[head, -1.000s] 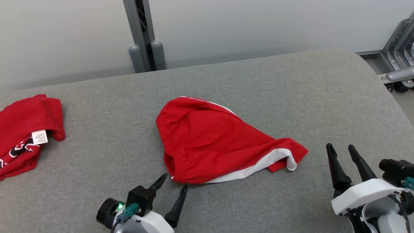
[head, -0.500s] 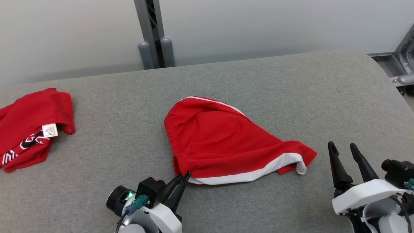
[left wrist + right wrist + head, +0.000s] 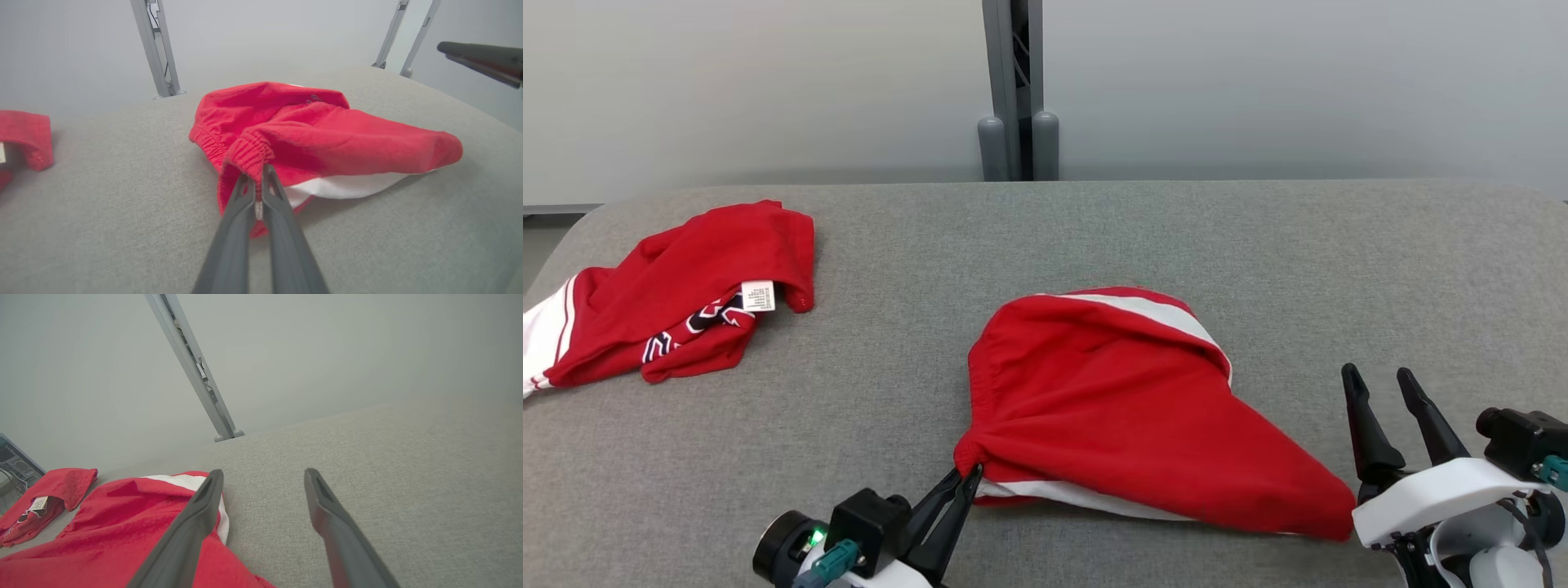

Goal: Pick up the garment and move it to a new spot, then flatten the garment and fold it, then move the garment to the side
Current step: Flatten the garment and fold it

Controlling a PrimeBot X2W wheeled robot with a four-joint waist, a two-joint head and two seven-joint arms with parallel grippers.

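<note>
Two red garments [image 3: 1127, 408] [image 3: 686, 286], two end effectors [image 3: 972, 474] [image 3: 1378, 374], one grey padded table [image 3: 1176, 237], one metal post [image 3: 1013, 82]

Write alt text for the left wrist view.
The left claw is shut on the elastic edge of a red cloth garment with white trim, heaped on a grey fabric-covered table. A second red garment lies at the view's left edge.

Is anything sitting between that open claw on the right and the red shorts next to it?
Nothing visible does. The right gripper stands open right beside the red garment, at its near-right end, and no other object lies between them. The left gripper is shut on the waistband.
</note>
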